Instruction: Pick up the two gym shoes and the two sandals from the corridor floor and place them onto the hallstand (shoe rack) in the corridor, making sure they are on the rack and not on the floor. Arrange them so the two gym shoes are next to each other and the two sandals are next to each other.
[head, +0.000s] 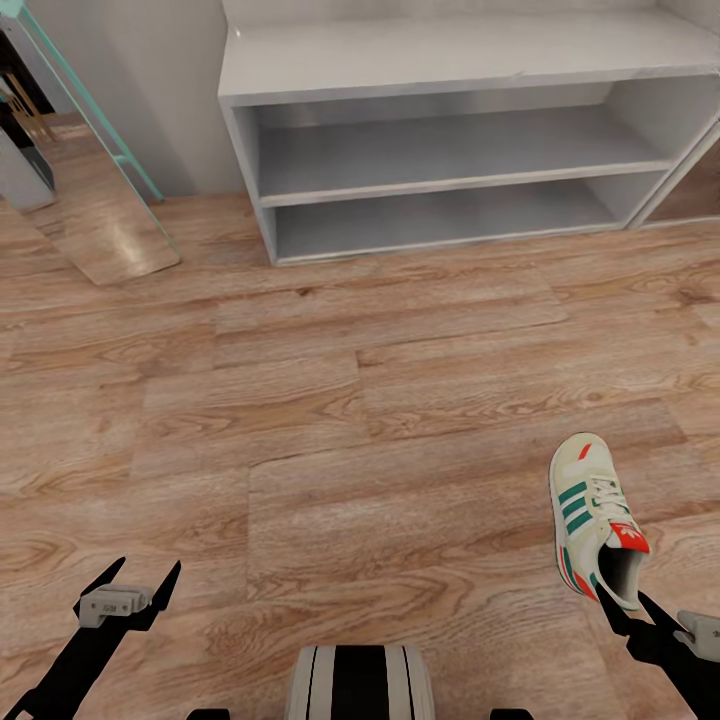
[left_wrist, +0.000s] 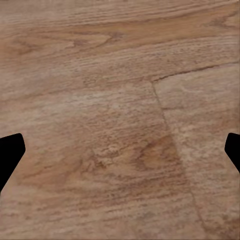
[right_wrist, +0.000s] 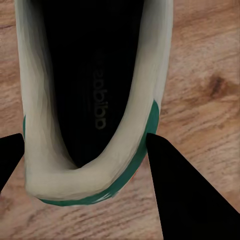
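Looking down from the head, we see the hallstand (head: 460, 150) at twelve o'clock, both shelves bare; one gym shoe (head: 597, 520) lies on the corridor floor (head: 330, 400) at four o'clock, our right gripper (head: 640, 615) at its heel; our left gripper (head: 128, 585) hovers at eight o'clock, spread wide and empty. At the left wrist, only planks between parted fingers. At the right wrist, fingers straddle the shoe's heel collar, closed on it. Nothing is racked yet; we judge all four pieces remain.
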